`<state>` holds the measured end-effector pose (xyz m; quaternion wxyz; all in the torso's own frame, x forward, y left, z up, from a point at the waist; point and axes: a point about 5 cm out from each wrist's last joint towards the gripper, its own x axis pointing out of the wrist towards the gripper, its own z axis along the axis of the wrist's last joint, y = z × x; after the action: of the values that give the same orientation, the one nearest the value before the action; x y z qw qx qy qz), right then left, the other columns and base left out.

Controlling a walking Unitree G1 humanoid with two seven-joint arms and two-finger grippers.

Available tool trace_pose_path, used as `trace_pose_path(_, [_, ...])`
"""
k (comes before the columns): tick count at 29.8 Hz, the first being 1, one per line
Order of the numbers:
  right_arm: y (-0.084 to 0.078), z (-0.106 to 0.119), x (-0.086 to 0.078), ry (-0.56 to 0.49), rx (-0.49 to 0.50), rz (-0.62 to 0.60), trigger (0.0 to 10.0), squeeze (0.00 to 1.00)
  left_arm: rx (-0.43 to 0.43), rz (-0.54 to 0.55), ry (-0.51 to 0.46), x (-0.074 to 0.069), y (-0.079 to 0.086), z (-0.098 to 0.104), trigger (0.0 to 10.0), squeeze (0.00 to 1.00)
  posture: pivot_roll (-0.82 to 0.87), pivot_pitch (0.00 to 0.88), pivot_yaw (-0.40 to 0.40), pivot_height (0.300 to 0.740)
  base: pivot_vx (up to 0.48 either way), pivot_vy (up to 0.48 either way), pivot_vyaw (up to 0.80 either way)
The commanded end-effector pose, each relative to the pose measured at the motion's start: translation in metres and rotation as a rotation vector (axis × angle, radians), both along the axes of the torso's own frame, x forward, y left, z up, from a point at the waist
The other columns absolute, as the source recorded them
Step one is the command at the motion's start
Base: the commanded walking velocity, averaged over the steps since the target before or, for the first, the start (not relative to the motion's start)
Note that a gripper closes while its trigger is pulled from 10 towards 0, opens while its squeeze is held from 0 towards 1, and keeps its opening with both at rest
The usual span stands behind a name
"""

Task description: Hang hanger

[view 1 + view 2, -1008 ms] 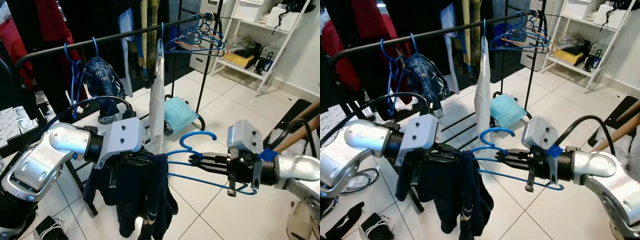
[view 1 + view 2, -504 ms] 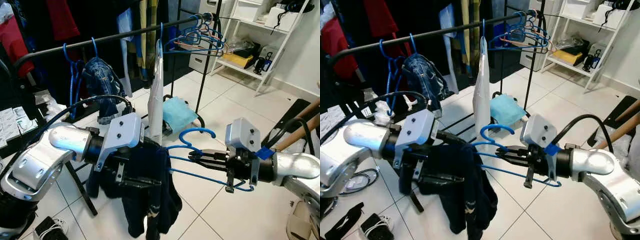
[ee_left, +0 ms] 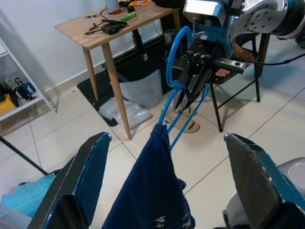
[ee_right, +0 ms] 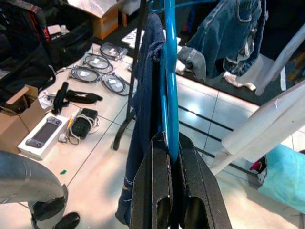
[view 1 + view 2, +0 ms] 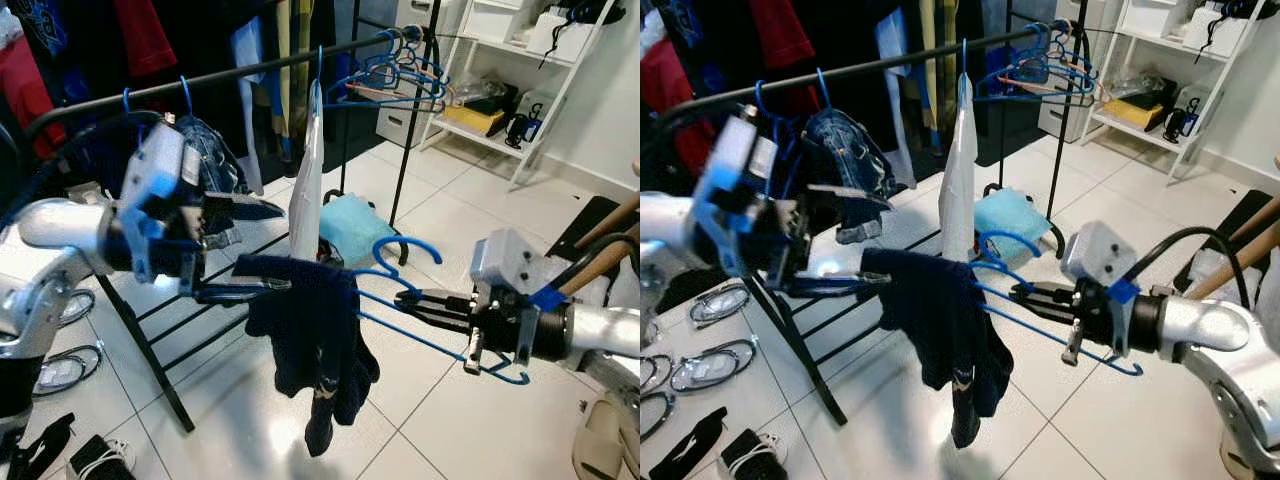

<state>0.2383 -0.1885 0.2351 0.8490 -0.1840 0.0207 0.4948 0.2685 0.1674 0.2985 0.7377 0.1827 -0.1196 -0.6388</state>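
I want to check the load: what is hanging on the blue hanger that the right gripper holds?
A dark navy garment is draped over the blue hanger, held by the right gripper. The cloth hides the hanger's far end.

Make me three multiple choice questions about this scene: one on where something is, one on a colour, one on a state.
1. Where does the dark navy garment hang?
A. On the black clothes rail
B. On the blue plastic hanger held by the right gripper
C. On the floor

2. What colour is the folded cloth on the floor under the rail?
A. Light blue
B. Red
C. Yellow

3. How is the left gripper?
A. Shut on the garment
B. Shut on the rail
C. Open, beside the garment

Answers: 1 B, the garment drapes over the held hanger. 2 A, it is pale blue. 3 C, its fingers are spread apart in the left wrist view.
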Motion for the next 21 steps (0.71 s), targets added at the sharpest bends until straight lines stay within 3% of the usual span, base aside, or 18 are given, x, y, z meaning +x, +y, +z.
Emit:
trace_pose_path(1, [0.004,0.017,-0.006,-0.058,0.061,0.052,0.0,0.00,-0.021,0.036,0.004,0.004,0.005,-0.001,10.0,1.00,-0.10,0.074,0.023,0.740,0.000,0.000,0.00])
trace_pose_path(5, [0.004,0.023,-0.009,-0.069,0.089,0.067,0.0,0.00,-0.040,0.058,0.009,0.007,0.008,-0.003,10.0,1.00,-0.10,0.074,0.023,0.740,0.000,0.000,0.00])
trace_pose_path(6, [0.001,0.034,-0.012,-0.091,0.139,0.085,0.0,0.00,-0.067,0.089,0.027,0.011,0.014,-0.009,10.0,1.00,-0.10,0.074,0.022,0.740,0.000,0.000,0.00])
trace_pose_path(7, [-0.002,0.043,-0.016,-0.107,0.175,0.101,0.0,0.00,-0.085,0.129,0.040,0.016,0.019,-0.015,10.0,0.72,-0.10,0.074,0.022,0.740,0.000,0.000,0.00])
trace_pose_path(8, [-0.004,0.048,-0.019,-0.118,0.198,0.112,0.0,0.00,-0.096,0.153,0.049,0.019,0.022,-0.020,10.0,0.72,-0.10,0.074,0.022,0.740,0.000,0.000,0.00])
trace_pose_path(9, [-0.006,0.053,-0.022,-0.126,0.217,0.126,0.0,0.00,-0.096,0.183,0.053,0.023,0.025,-0.026,10.0,0.00,-0.10,0.074,0.022,0.740,0.000,0.000,0.00])
trace_pose_path(15, [-0.007,0.058,-0.027,-0.128,0.244,0.148,0.0,0.00,-0.152,0.273,0.040,0.034,0.033,-0.035,10.0,0.00,-0.11,0.075,0.024,0.740,0.000,0.000,0.00])
trace_pose_path(21, [-0.007,0.059,-0.028,-0.124,0.255,0.152,0.0,0.00,-0.156,0.254,0.063,0.032,0.036,-0.042,10.0,0.00,-0.11,0.077,0.024,0.740,0.000,0.000,0.00])
